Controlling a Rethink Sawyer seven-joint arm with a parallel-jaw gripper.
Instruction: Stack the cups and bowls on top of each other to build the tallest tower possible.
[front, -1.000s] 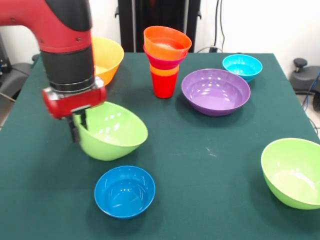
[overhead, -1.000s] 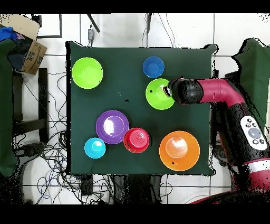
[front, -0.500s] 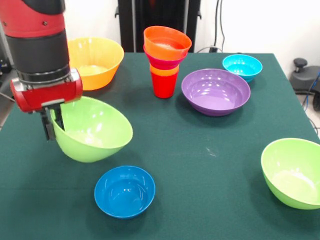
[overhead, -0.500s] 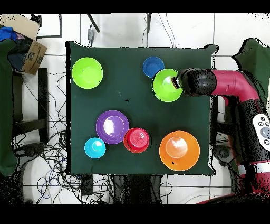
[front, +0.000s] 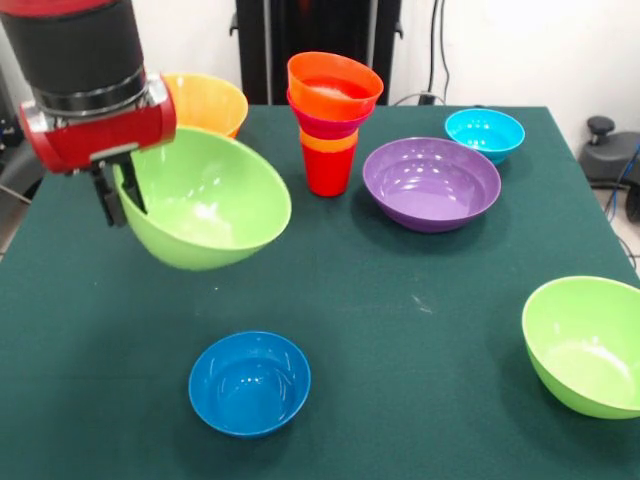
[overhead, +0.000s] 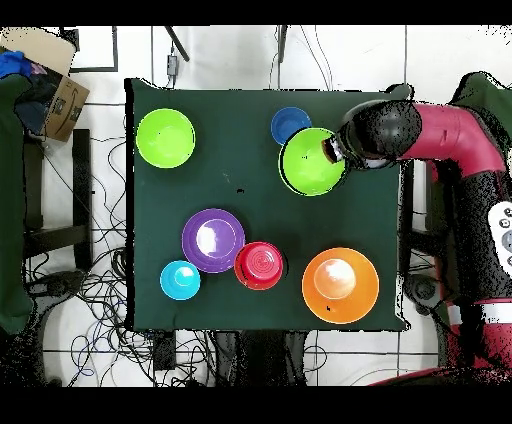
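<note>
1. Front view, far left: the gripper (front: 120, 195) pinches the rim of a lime green bowl (front: 205, 200), one finger inside the wall and one outside; the bowl hangs clear of the table (front: 400, 330), tipped so its mouth faces up and to the right; behind it sits the big yellow-orange bowl (front: 212, 100).
2. Below and slightly right, the dark blue bowl (front: 250, 382) rests upright on the cloth; you do not need it for this step, so keep the carry path above it.
3. Centre: the tower (front: 332, 120) stands on a red cup, with an orange cup, a pink bowl and an orange bowl nested on it; it is well apart from the held bowl, so I judge you are mid-carry towards the yellow-orange bowl instead.
4. To do this well, I would lift until the bowl's underside clears the yellow-orange rim, level the bowl, centre it over the yellow-orange bowl, then lower gently; release only once it sits flat.
5. Right of the tower: the purple bowl (front: 431, 183), the light blue bowl (front: 485, 133) behind it, and a second lime green bowl (front: 585, 345) at the near right edge; all lie loose, waiting.
</note>
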